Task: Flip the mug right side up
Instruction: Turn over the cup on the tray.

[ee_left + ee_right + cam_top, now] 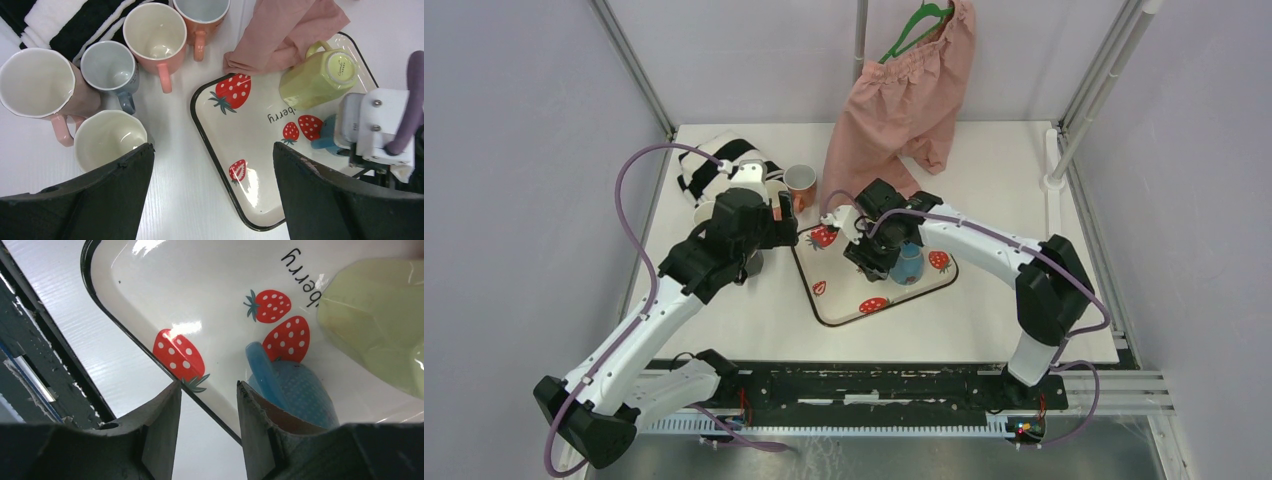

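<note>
One blue mug [300, 390] stands inverted on the tray [200, 295], axis vertical.

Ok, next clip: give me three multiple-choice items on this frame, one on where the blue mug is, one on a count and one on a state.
1. Where is the blue mug?
A) on the strawberry tray, at the right gripper
B) among the mugs beside the tray
C) on the striped cloth

2. How many upright mugs stand off the tray?
A) three
B) five
C) seven

3. How does the yellow-green mug stand?
A) mouth up
B) base up
C) in pieces

Answers:
1 A: the top view shows the blue mug on the tray, right under the right gripper.
2 B: the left wrist view shows five open mouths beside the tray.
3 B: its stamped base faces the camera.
</note>
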